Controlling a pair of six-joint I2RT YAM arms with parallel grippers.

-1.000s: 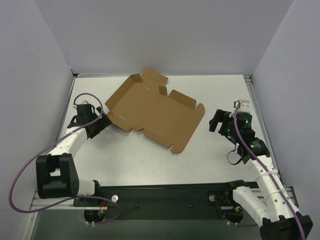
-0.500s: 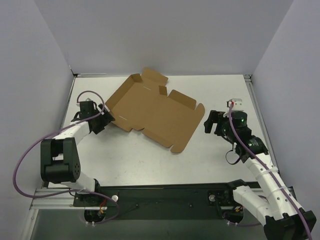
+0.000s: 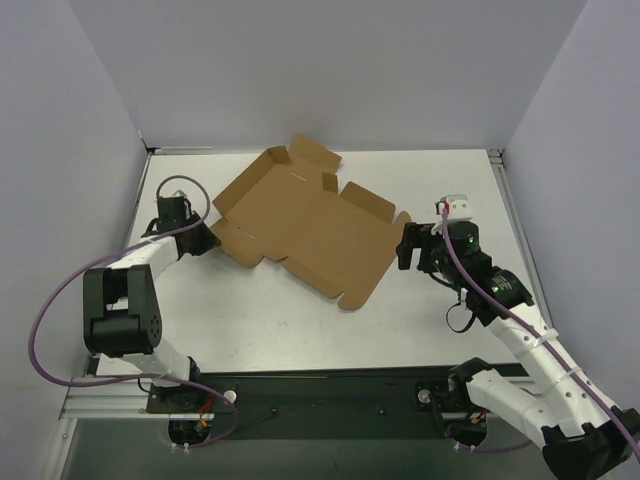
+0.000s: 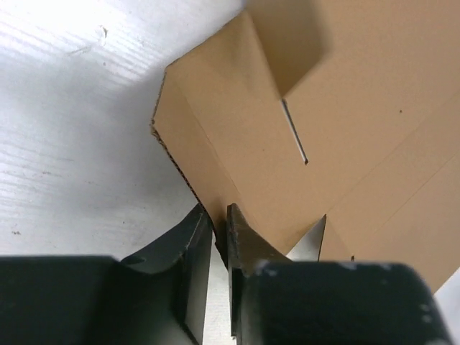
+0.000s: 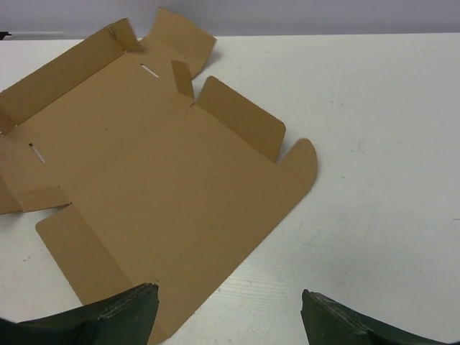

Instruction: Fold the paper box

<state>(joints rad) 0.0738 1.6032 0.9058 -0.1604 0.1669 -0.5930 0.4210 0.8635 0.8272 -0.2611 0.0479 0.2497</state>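
The paper box lies as a flat brown cardboard sheet, with some flaps raised, at the middle back of the white table. My left gripper is at the sheet's left flap. In the left wrist view the paper box runs its flap edge down between the jaws, and my left gripper is shut on that edge. My right gripper stands open at the sheet's right rounded flap. In the right wrist view the paper box spreads ahead of my right gripper, whose left fingertip is over the sheet's near edge.
Grey walls close the table on the left, back and right. The black base rail runs along the near edge. A purple cable loops out from the left arm. White table shows to the right of the sheet.
My left gripper moved up to the sheet's left flap and closed on its edge. My right gripper moved left to the sheet's right edge and stayed open.
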